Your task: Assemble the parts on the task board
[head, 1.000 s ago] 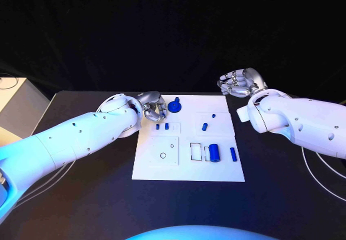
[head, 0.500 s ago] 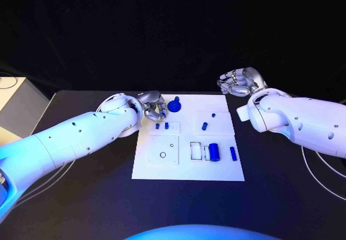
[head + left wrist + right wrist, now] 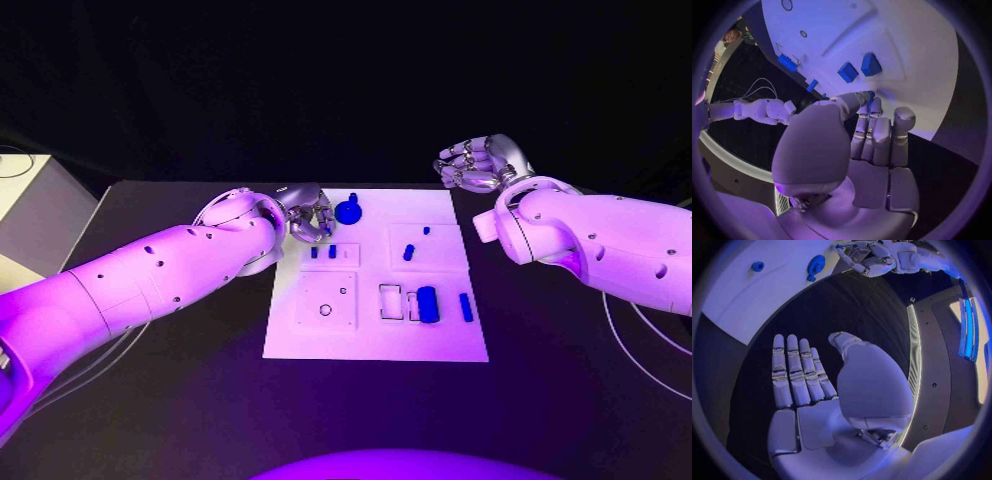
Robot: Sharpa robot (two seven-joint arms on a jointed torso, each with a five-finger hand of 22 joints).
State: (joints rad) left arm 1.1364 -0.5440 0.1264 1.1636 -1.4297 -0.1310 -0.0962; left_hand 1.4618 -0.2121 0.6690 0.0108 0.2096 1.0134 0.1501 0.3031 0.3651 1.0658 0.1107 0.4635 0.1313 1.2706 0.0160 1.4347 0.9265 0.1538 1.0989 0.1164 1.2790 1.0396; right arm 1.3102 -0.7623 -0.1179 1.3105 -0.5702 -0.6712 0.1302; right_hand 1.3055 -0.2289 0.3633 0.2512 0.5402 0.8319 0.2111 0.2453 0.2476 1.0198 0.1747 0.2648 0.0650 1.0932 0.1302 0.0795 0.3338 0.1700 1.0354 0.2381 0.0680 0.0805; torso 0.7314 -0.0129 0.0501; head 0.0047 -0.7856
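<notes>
The board (image 3: 378, 330) is lying mid-table, parts (image 3: 427, 301) sitting on it. The left hand (image 3: 306, 213) is hovering at its far left corner, fingers curled, nothing pinched at the fingertips (image 3: 869, 100). The right hand (image 3: 476, 165) is hanging beyond the far right corner, flat-fingered, gripping nothing.

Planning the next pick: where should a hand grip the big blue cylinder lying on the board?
Probably across the middle of the big blue cylinder, from straight above. It lies flat, long axis running away from the robot, so fingers can close on its curved sides. Slim bar lies nearby, apart.
</notes>
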